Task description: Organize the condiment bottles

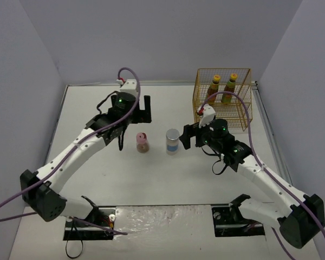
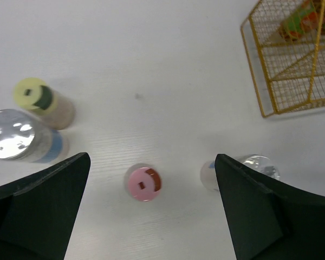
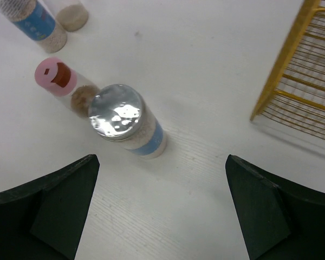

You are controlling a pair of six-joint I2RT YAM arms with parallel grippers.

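The pink-capped bottle (image 1: 143,142) and a silver-lidded, blue-labelled bottle (image 1: 173,141) stand side by side mid-table. Two tall yellow-capped bottles (image 1: 214,89) (image 1: 229,88) stand in the yellow wire basket (image 1: 244,116). My left gripper (image 1: 131,116) is open and empty, high above the pink cap (image 2: 143,183). Its view also shows the yellow-green-capped bottle (image 2: 40,100) and a second silver-lidded bottle (image 2: 16,135) to the left; both are hidden under the left arm in the top view. My right gripper (image 1: 190,138) is open and empty, just right of the silver-lidded bottle (image 3: 122,116).
The basket (image 2: 292,59) stands at the back right against the wall and shows at the right edge of the right wrist view (image 3: 303,81). White walls close in the table on three sides. Bare table lies in front of the bottles.
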